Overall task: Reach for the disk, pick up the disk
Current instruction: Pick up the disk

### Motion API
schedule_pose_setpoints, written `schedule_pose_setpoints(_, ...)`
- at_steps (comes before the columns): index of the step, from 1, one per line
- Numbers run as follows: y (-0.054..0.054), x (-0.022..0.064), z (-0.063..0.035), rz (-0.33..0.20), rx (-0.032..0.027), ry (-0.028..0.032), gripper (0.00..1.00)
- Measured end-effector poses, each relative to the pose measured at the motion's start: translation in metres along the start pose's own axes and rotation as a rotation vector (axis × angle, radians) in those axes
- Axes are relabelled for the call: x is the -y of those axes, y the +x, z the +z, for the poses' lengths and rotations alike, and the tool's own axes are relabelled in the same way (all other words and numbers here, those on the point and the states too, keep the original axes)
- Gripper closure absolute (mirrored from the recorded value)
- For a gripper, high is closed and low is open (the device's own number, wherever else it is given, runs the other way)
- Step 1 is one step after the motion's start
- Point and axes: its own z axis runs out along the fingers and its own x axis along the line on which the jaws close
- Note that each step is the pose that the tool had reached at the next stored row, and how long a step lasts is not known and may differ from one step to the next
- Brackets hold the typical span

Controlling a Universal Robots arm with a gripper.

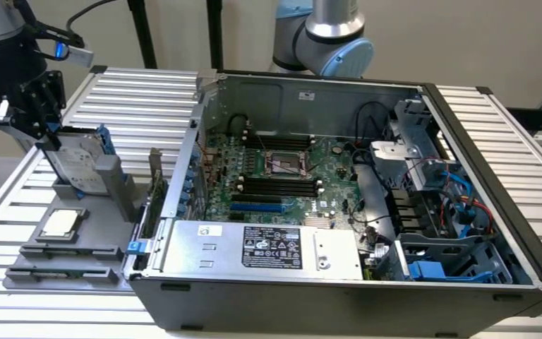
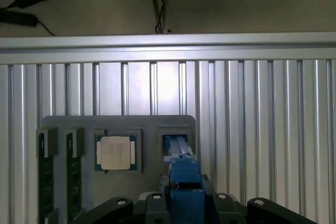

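Note:
The disk [image 1: 78, 166], silver-grey with a white label and a blue carrier, stands on edge in a slot of the grey tray [image 1: 64, 272] at the exterior view's left. My black gripper [image 1: 50, 145] comes down onto its upper corner. In the wrist view the disk [image 2: 181, 153] appears edge-on as a blue strip rising from the tray's slot. The gripper [image 2: 186, 190] has a finger pressed against each side of it, so it is shut on the disk. The disk's lower end still sits at the slot.
On the same tray lie a small square chip [image 1: 64, 222] [image 2: 115, 152] and memory sticks [image 2: 44, 171]. The open computer case [image 1: 346, 296] with its silver power-supply box [image 1: 271, 247] stands close on the exterior view's right. The slatted metal table [image 2: 262, 129] extends beyond the tray.

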Motion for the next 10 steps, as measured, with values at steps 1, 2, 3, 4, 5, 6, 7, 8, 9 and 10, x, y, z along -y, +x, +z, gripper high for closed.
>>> schedule_pose_setpoints(1,0.0000,0.0000,0.0000,0.000,0.0001,0.0000,0.67)
schedule_pose_setpoints(2,0.0000,0.0000,0.0000,0.000,0.0000,0.0000,0.67)
schedule_pose_setpoints(3,0.0000,0.0000,0.0000,0.000,0.0000,0.0000,0.67)
schedule_pose_setpoints(4,0.0000,0.0000,0.0000,0.000,0.0001,0.0000,0.67)
schedule_pose_setpoints(5,0.0000,0.0000,0.0000,0.000,0.0000,-0.0001,0.67)
schedule_pose_setpoints(6,0.0000,0.0000,0.0000,0.000,0.0000,0.0000,0.67)
schedule_pose_setpoints(7,0.0000,0.0000,0.0000,0.000,0.0000,0.0000,0.67)
schedule_pose_setpoints(8,0.0000,0.0000,0.0000,0.000,0.0000,0.0000,0.67)
schedule_pose_setpoints(9,0.0000,0.0000,0.0000,0.000,0.0000,0.0000,0.67)
schedule_pose_setpoints(10,0.0000,0.0000,0.0000,0.000,0.0000,0.0000,0.67)
